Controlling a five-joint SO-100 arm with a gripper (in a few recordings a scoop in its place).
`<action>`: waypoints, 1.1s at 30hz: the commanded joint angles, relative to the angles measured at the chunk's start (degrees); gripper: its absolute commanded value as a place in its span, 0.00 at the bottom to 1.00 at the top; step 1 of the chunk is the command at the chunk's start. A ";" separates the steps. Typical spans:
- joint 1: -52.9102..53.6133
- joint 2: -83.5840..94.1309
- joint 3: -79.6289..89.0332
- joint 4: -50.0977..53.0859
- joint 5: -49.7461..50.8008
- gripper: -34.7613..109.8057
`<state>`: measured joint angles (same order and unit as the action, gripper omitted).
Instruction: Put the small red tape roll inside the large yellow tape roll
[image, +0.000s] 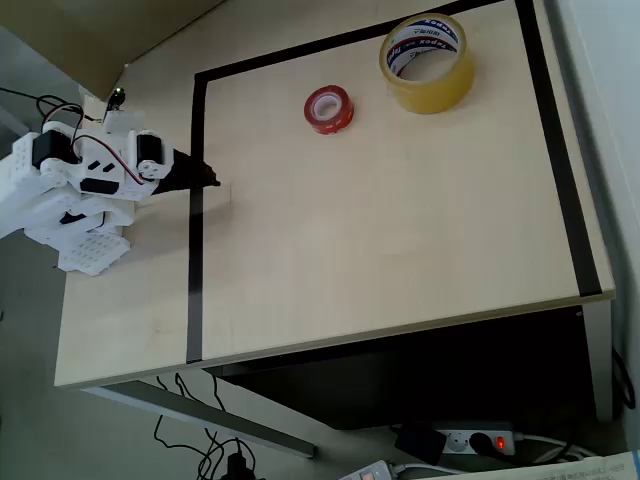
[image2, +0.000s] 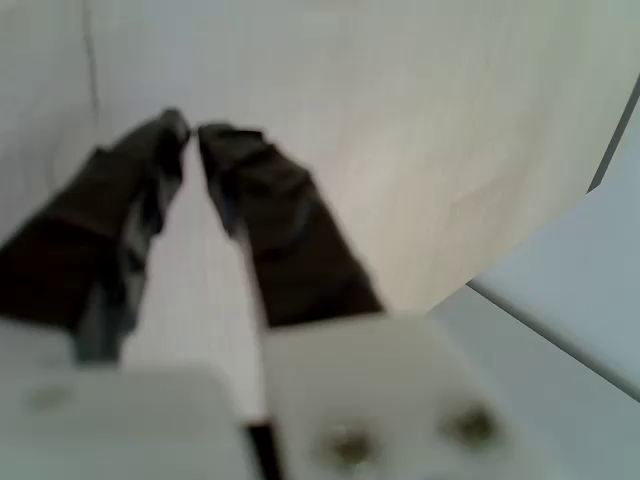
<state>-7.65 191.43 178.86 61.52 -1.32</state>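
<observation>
Tape rolls first: the small glossy red tape roll (image: 329, 108) lies flat on the pale wooden table (image: 400, 260) near the top of the overhead view, and the large yellowish see-through tape roll (image: 427, 62) sits just beside it, up and to the right, with a small gap between them. Your white arm (image: 80, 175) is far off at the left edge of the table, near the black tape line (image: 196, 200) that marks the work area. Its gripper (image: 210, 182) has dark fingers, and in the wrist view the gripper (image2: 192, 135) tips are almost pressed together, with just a thin slit between them and nothing held. So you have not grabbed anything yet. To do this step well, I think you should open the fingers wide before you get close, then reach across to the red roll. Come down from above so one finger goes into the hole and the other stays outside the ring. Squeeze gently, because the shiny roll could slide away. Try not to bump the yellow roll, since it is so near. Its hole looks wide enough for the red roll to drop in flat. The white inside of the yellow roll has blue and red printing, but it is too small to read.
</observation>
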 joint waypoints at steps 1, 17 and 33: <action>11.16 -0.44 -3.96 11.16 0.44 0.24; 8.53 -70.22 -68.47 19.42 -1.76 0.24; -1.93 -113.20 -104.06 20.83 -24.26 0.43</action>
<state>-6.77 80.24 82.44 82.27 -23.20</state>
